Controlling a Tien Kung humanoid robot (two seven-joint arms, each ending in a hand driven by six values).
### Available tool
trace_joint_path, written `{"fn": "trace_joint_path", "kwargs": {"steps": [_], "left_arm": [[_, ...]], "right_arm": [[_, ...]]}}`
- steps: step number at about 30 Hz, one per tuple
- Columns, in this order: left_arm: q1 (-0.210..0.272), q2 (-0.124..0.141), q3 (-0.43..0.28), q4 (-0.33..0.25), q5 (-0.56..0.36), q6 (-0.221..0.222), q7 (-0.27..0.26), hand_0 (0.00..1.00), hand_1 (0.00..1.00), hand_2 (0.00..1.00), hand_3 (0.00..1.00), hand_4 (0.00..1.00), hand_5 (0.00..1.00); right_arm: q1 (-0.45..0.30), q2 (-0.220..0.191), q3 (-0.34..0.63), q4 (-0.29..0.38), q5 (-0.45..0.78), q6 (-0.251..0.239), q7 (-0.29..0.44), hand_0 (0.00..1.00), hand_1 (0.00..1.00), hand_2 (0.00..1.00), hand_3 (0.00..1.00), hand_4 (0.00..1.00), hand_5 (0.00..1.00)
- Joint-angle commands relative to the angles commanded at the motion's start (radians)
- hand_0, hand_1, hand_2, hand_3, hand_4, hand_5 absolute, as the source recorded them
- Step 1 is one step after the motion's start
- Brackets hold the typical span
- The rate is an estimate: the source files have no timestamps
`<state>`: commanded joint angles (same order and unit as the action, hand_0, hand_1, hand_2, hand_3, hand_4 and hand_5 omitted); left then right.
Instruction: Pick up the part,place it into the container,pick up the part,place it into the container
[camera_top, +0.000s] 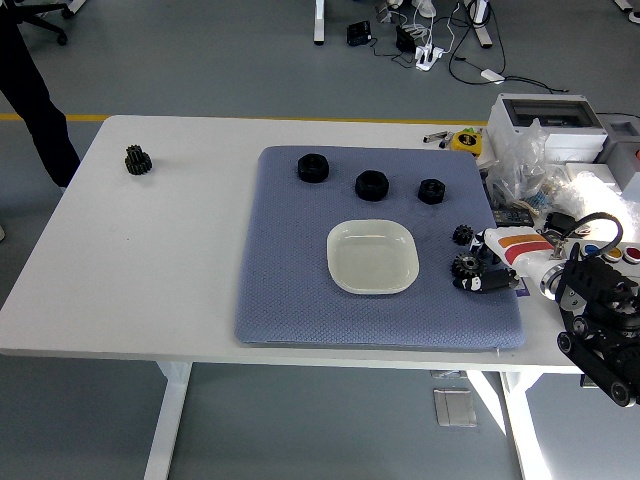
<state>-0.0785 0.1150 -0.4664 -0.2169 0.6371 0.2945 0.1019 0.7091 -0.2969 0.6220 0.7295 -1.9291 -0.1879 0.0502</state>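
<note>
Two small black gears lie on the right side of the blue mat (290, 270): one (465, 265) nearer me and one (462, 235) just behind it. My right hand (487, 278) reaches in from the right and sits low on the mat against the nearer gear's right side. That gear still rests on the mat. The white square container (372, 256) stands in the mat's middle, left of the gears, and holds nothing. Three black nuts (371, 184) lie in a row along the mat's far part. My left arm is out of view.
A black gear (138, 160) lies alone at the table's far left. Boxes, plastic bags and small items (545, 150) crowd the table's right end. A person's dark leg (35, 90) stands beyond the far left corner.
</note>
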Motion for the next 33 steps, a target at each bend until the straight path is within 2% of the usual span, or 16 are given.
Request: {"fn": "trace_joint_path", "kwargs": {"steps": [4, 5, 10, 11, 16, 17, 27, 33], "left_arm": [[-0.001, 0.0, 0.002, 0.0, -0.003, 0.0, -0.001, 0.626, 0.628, 0.619, 0.563, 0.627, 0.56], [-0.001, 0.0, 0.001, 0.0, -0.003, 0.0, -0.001, 0.626, 0.628, 0.618, 0.563, 0.626, 0.559], [-0.001, 0.0, 0.004, 0.0, -0.006, 0.0, -0.002, 0.626, 0.628, 0.618, 0.563, 0.626, 0.559], [0.0, 0.0, 0.004, 0.0, -0.006, 0.0, -0.002, 0.626, 0.628, 0.619, 0.563, 0.626, 0.558], [-0.001, 0.0, 0.004, 0.0, -0.007, 0.0, -0.002, 0.626, 0.628, 0.619, 0.563, 0.626, 0.558], [-0.001, 0.0, 0.005, 0.0, -0.008, 0.0, -0.002, 0.626, 0.628, 0.619, 0.563, 0.627, 0.558], [-0.001, 0.0, 0.01, 0.0, -0.016, 0.0, -0.005, 0.626, 0.628, 0.619, 0.562, 0.627, 0.558], [-0.001, 0.001, 0.01, 0.0, -0.017, 0.0, -0.005, 0.626, 0.628, 0.619, 0.563, 0.627, 0.556]], "right_arm": [[-0.002, 0.0, -0.007, 0.002, 0.017, -0.011, 0.003, 0.165, 0.403, 0.498, 0.515, 0.734, 0.422], [-0.003, 0.0, -0.008, 0.003, 0.02, -0.012, 0.004, 0.158, 0.355, 0.442, 0.491, 0.635, 0.364], [-0.008, -0.006, -0.01, 0.019, 0.035, -0.017, 0.006, 0.158, 0.355, 0.442, 0.491, 0.635, 0.364], [-0.008, -0.007, -0.01, 0.023, 0.036, -0.017, 0.005, 0.044, 0.215, 0.342, 0.453, 0.673, 0.28], [-0.011, -0.008, -0.008, 0.039, 0.026, -0.019, 0.007, 0.044, 0.215, 0.342, 0.453, 0.673, 0.28], [-0.012, -0.009, -0.008, 0.044, 0.024, -0.021, 0.008, 0.002, 0.146, 0.278, 0.417, 0.719, 0.224], [-0.013, -0.017, 0.007, 0.082, 0.011, -0.024, 0.008, 0.002, 0.11, 0.248, 0.391, 0.723, 0.23], [-0.009, -0.026, 0.033, 0.142, -0.008, -0.026, 0.002, 0.002, 0.101, 0.238, 0.39, 0.731, 0.227]]}}
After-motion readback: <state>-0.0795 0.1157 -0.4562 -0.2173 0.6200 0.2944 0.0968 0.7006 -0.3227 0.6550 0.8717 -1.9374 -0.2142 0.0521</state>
